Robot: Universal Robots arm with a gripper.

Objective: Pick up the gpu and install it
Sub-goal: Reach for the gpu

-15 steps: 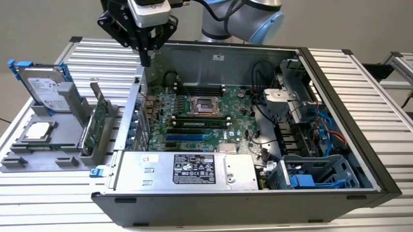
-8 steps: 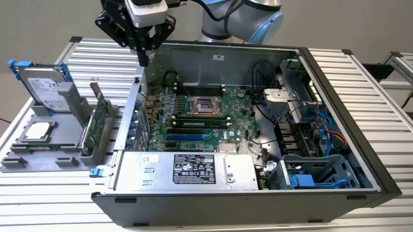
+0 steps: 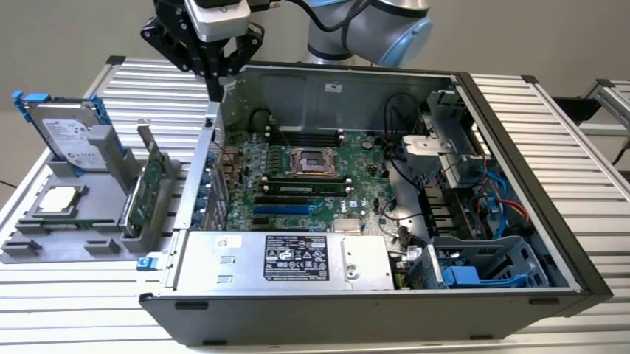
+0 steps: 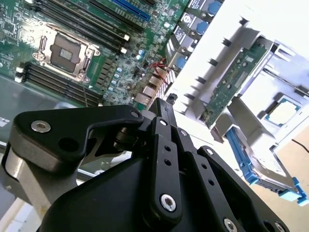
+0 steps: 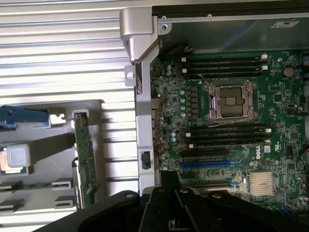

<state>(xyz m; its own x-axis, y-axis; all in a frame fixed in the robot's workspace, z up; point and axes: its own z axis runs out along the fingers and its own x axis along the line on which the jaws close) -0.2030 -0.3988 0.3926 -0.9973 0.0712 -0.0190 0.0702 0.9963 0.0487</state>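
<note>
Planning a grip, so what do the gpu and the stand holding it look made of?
The gpu: green board studded with small components, probably fibreglass laminate. The stand: uniform matte grey with moulded slots, probably plastic.

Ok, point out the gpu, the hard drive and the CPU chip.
gpu (image 3: pixel 140 193), exterior view, green card face.
hard drive (image 3: pixel 65 134), exterior view, silver labelled face.
CPU chip (image 3: pixel 56 200), exterior view, metal lid.

gpu (image 3: pixel 147 193): green circuit board | case (image 3: pixel 325 92): dull grey sheet metal | table (image 3: pixel 551 133): ribbed bright metal
</note>
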